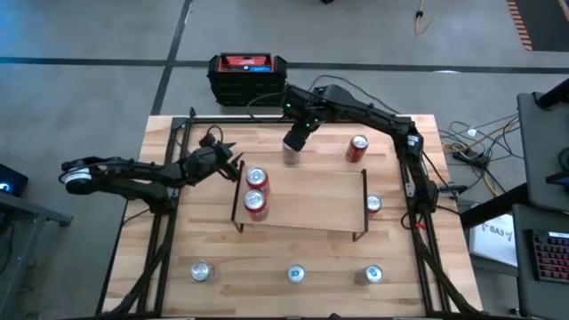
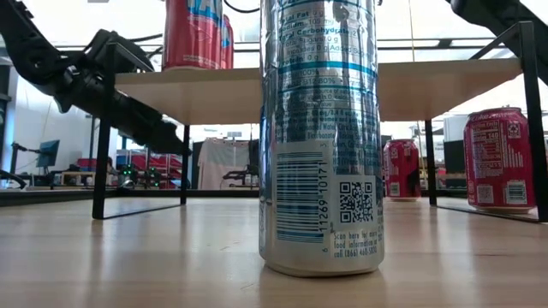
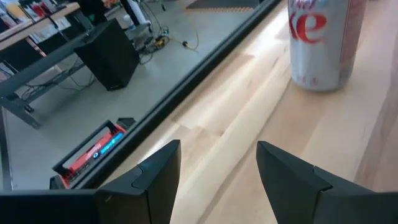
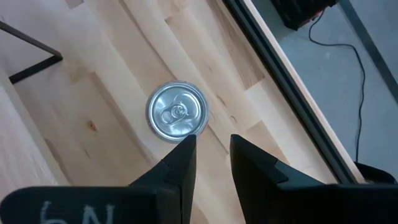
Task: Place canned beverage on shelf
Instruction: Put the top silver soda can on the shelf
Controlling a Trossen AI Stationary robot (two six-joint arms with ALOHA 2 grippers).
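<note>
Item: silver can (image 4: pixel 176 112), upright on the bench behind the shelf (image 1: pixel 302 200), not yet gripped; 2 cans already stood on the shelf's left end. Right tool (image 4: pixel 211 158): poised above the can, jaws narrow, empty; widening before descent is advised, then centring over the rim. Left tool (image 3: pixel 217 171): half-spread, empty, moving beside the shelf.

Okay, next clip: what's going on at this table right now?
Two arms are stocking cans onto a small shelf. Two red cans already stand at its left end. The right gripper hangs over a silver can on the table behind the shelf, fingers narrowly parted, holding nothing. The left gripper is moving beside the shelf's left end, fingers open. More cans stand around the table.
</note>
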